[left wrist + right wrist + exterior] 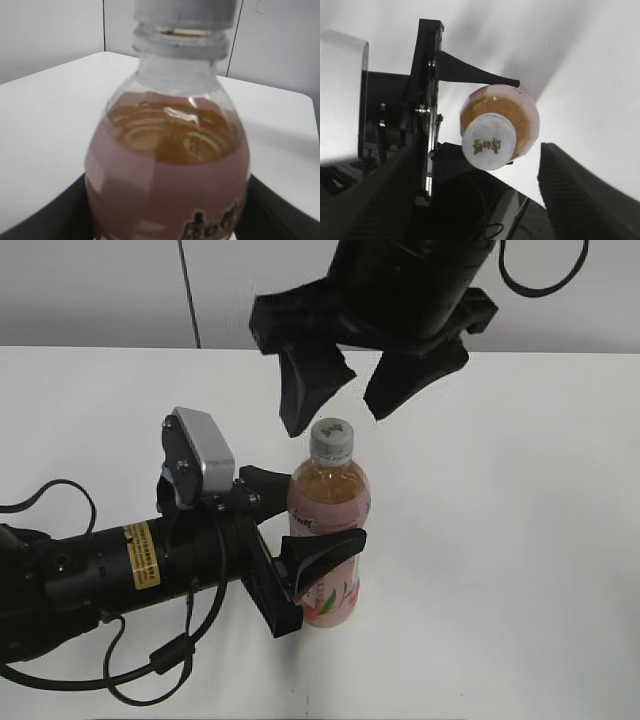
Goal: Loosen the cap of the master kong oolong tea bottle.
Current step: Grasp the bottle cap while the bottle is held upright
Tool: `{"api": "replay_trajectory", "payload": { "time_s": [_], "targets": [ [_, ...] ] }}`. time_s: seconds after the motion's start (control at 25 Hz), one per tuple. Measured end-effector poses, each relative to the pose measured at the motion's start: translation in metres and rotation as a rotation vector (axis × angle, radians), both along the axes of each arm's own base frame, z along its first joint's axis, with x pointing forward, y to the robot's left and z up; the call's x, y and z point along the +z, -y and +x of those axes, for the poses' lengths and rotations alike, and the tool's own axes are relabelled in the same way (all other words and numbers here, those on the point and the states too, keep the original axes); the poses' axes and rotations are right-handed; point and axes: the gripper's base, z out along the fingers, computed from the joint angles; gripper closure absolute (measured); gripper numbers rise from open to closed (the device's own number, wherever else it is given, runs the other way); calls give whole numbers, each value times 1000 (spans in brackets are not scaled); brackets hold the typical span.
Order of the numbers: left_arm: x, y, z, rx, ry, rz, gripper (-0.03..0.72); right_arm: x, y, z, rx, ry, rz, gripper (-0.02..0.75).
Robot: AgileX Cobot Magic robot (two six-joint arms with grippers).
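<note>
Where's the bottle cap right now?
The cap sits on top of the bottle near the middle of the exterior view, just below the right tool, which hangs open above it without touching, while the left tool grips the bottle's body.

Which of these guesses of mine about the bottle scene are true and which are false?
1. The bottle stands upright on the white table. True.
2. The left gripper holds the bottle around its body. True: one finger sits on each side of the pink label.
3. The right gripper is clamped on the cap. False: its jaws are spread and hang above the cap, not touching it.
4. The cap has been taken off and lies on the table. False: it sits on the bottle's neck.
5. The bottle is empty. False: amber tea fills it up to the shoulder.
</note>
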Motion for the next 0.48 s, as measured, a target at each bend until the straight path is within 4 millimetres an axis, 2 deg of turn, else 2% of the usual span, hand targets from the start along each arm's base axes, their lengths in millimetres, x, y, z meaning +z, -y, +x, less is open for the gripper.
{"api": "replay_trajectory", "payload": {
  "time_s": [0.2,0.48],
  "targets": [
    [0,0,0,0,0,0,243,0,0,0,-128,-47,18,185],
    [0,0,0,0,0,0,243,-2,2,3,-168,-36,-4,191]
  ]
}}
